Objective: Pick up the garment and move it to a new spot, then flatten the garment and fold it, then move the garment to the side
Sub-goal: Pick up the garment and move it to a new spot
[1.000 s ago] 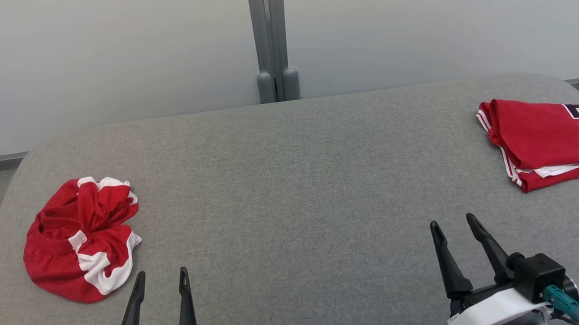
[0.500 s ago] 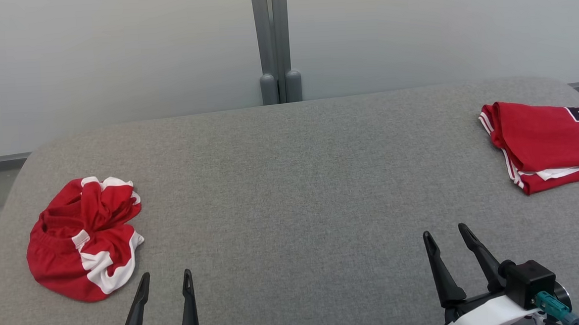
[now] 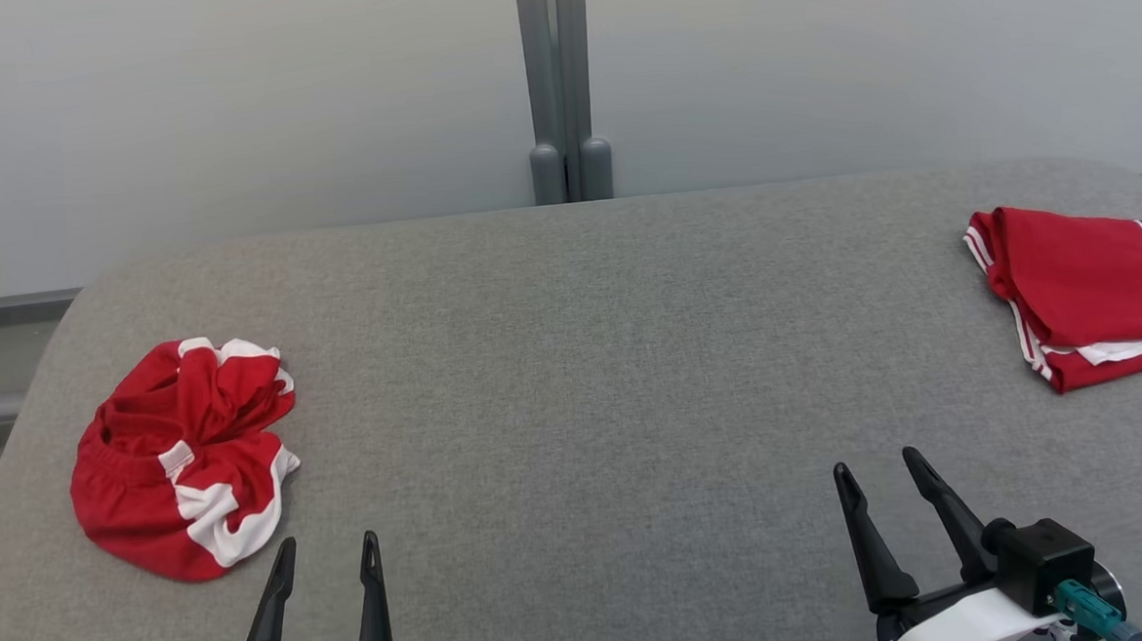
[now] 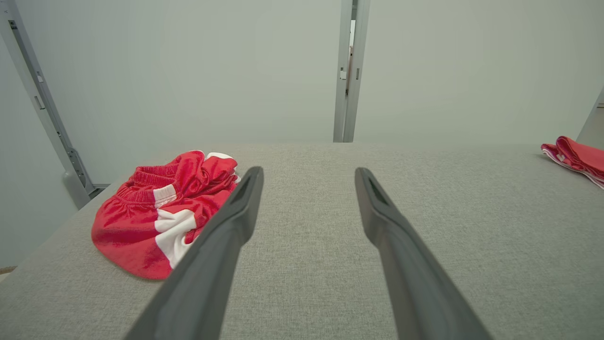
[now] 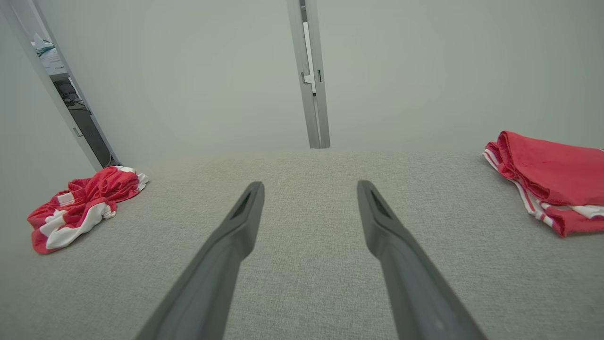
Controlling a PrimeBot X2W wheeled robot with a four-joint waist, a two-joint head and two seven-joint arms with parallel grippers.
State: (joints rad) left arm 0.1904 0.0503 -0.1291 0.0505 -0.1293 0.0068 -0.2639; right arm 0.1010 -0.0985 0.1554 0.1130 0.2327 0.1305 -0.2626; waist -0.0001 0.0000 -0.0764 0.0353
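On the grey table (image 3: 573, 359), the crumpled garment (image 3: 182, 458) lies just left of the wide, empty left tool (image 3: 326, 540).

The crumpled garment (image 3: 182, 458) is lying on the tabletop (image 3: 573, 359), just left of the left tool (image 3: 328, 540) and slightly ahead of it, not touching. The folded garment (image 3: 1092, 293) is sitting ahead and to the right of the right tool (image 3: 875, 461), well apart, by the tabletop's right edge. A post (image 3: 566, 86) is standing behind the tabletop, ahead of the gap between both tools.
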